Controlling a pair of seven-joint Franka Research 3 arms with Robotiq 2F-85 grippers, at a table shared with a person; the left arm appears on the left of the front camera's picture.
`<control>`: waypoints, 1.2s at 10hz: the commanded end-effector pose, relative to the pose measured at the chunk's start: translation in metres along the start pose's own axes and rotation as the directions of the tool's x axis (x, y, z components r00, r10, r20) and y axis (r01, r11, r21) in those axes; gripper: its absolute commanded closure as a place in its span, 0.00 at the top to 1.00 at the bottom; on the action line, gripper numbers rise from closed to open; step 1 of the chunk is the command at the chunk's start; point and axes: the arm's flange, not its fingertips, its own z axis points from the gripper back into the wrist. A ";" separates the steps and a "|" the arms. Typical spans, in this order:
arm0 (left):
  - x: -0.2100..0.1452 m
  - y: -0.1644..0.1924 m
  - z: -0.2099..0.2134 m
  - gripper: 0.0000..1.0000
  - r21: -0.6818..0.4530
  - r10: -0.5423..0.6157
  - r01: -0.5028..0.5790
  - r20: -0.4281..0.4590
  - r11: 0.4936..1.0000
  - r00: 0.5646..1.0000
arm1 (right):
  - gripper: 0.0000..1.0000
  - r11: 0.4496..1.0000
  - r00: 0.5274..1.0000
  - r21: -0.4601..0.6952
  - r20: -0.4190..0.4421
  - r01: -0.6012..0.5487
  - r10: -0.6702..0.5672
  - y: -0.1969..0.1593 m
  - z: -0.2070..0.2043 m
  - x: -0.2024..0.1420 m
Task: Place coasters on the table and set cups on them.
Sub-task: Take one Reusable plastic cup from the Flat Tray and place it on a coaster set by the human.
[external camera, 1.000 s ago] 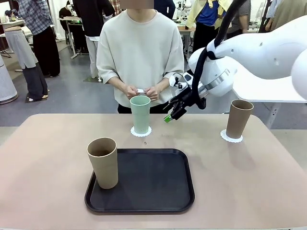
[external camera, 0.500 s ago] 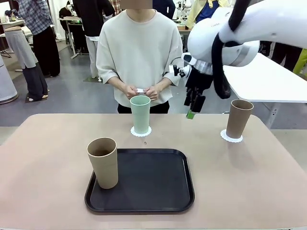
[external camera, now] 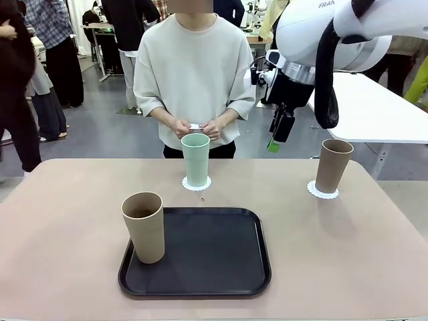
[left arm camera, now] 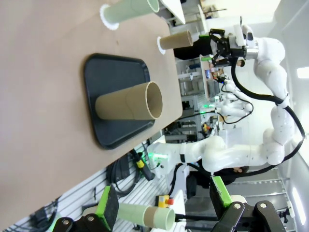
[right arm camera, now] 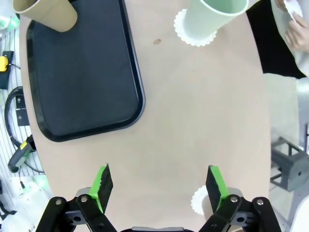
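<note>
Tumbler (external camera: 143, 227), tan, upright on left end of black tray (external camera: 214, 254), far left of and below right fingers (right arm camera: 102, 181), spread, empty. Nearer left fingers (left arm camera: 107, 209), likewise spread, empty. Last doily (external camera: 195, 126) in person's hands (external camera: 212, 128)

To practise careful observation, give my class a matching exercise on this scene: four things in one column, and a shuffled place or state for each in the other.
Column A
1. mint green cup
2. black tray
3. right gripper
4. person's hands

Column B
a. open, raised above the table
b. stands on a doily
c. hold a small white thing
d. carries a tan cup at its left end

Pairs: 1-b, 2-d, 3-a, 4-c.
</note>
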 end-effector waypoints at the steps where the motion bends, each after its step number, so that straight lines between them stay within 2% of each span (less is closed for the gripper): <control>1: -0.001 0.000 0.002 1.00 -0.012 -0.008 0.008 0.003 1.000 1.000 | 1.00 0.999 0.999 0.014 0.002 -0.033 0.033 -0.003 -0.007 0.003; 10: -0.001 0.000 0.002 1.00 -0.012 -0.008 0.008 0.003 1.000 1.000 | 1.00 1.000 1.000 0.012 -0.003 -0.011 0.011 0.000 -0.007 0.004; 11: -0.001 0.000 0.002 1.00 -0.012 -0.008 0.008 0.003 1.000 1.000 | 1.00 0.855 0.888 -0.240 0.132 0.460 -0.441 0.017 0.007 0.005; 12: -0.001 0.000 0.002 1.00 -0.012 -0.008 0.008 0.003 1.000 1.000 | 1.00 0.693 0.770 -0.352 0.162 0.629 -0.617 0.040 0.031 -0.005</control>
